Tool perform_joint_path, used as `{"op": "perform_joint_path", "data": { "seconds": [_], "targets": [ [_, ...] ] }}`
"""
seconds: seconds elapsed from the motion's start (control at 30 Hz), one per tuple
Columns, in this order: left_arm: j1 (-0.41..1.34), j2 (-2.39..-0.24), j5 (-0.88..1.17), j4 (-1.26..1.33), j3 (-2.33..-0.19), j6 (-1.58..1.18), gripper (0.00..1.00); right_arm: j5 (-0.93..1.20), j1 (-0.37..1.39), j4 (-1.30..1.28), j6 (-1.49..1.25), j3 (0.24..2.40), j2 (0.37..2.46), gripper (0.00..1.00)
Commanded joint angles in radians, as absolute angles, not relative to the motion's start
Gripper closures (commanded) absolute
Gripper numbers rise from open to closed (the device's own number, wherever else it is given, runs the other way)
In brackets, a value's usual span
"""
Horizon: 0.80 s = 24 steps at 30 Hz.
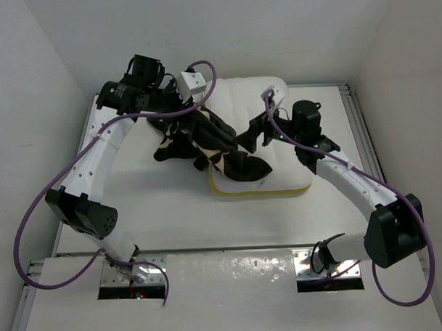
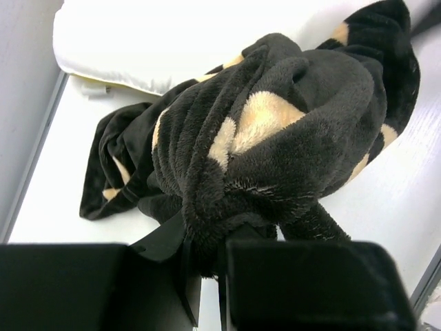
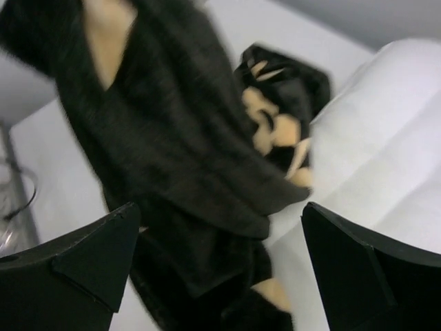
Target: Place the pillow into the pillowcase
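Note:
The white pillow (image 1: pixel 260 135) with yellow trim lies at the table's middle back. The black pillowcase (image 1: pixel 205 140) with tan motifs is bunched up and draped over the pillow's left part. My left gripper (image 1: pixel 173 91) is shut on a bunch of the pillowcase (image 2: pixel 269 138) and lifts it; the pillow (image 2: pixel 172 34) shows behind. My right gripper (image 1: pixel 255 132) is open, its jaws wide apart over the pillowcase (image 3: pixel 179 158), where it lies on the pillow (image 3: pixel 386 138).
White walls enclose the table on the left, back and right. A metal rail (image 1: pixel 359 124) runs along the right side of the table. A purple cable (image 1: pixel 203 82) loops over the left arm near the pillowcase.

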State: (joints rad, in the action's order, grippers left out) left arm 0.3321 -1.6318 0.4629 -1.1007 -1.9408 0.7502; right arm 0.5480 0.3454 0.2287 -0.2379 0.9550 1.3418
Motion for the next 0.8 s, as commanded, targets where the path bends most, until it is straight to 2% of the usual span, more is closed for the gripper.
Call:
{"op": "perform_joint_path", "data": {
  "seconds": [0.0, 0.07, 0.13, 0.23, 0.3, 0.37, 0.4, 0.43, 0.47, 0.53, 0.67, 0.77],
  "targets": [
    [0.36, -1.594, 0.471, -1.034, -1.947, 0.701, 1.0, 0.69, 0.409, 0.062, -0.083, 0.956, 1.35, 0.01],
    [0.364, -1.597, 0.451, -1.025, -1.942, 0.692, 1.0, 0.623, 0.469, -0.088, 0.069, 0.956, 1.35, 0.01],
    [0.362, -1.6, 0.446, -1.016, -1.944, 0.683, 1.0, 0.519, 0.498, -0.118, 0.13, 0.927, 1.358, 0.01],
    [0.364, -1.606, 0.449, -1.016, -1.945, 0.673, 1.0, 0.428, 0.523, -0.007, 0.053, 0.859, 1.408, 0.01],
    [0.364, -1.614, 0.453, -1.014, -1.948, 0.666, 1.0, 0.42, 0.538, 0.171, -0.065, 0.868, 1.477, 0.03],
    [0.362, -1.62, 0.443, -1.008, -1.953, 0.644, 1.0, 0.422, 0.564, 0.216, -0.135, 0.937, 1.604, 0.28],
    [0.361, -1.618, 0.439, -0.996, -1.954, 0.621, 1.0, 0.431, 0.569, 0.204, -0.194, 1.036, 1.647, 0.66],
    [0.35, -1.617, 0.434, -0.989, -1.954, 0.606, 1.0, 0.469, 0.569, 0.143, -0.213, 1.087, 1.705, 0.85],
    [0.342, -1.612, 0.434, -0.982, -1.954, 0.594, 1.0, 0.472, 0.565, 0.103, -0.218, 1.167, 1.724, 0.98],
    [0.301, -1.598, 0.433, -0.954, -1.951, 0.539, 1.0, 0.451, 0.537, 0.06, -0.225, 1.183, 1.718, 1.0],
    [0.22, -1.583, 0.335, -0.872, -1.934, 0.424, 1.0, 0.416, 0.398, 0.254, -0.372, 1.031, 1.506, 1.0],
    [0.186, -1.58, 0.318, -0.859, -1.927, 0.408, 1.0, 0.433, 0.279, 0.311, -0.446, 1.014, 1.407, 1.0]
  ]
}}
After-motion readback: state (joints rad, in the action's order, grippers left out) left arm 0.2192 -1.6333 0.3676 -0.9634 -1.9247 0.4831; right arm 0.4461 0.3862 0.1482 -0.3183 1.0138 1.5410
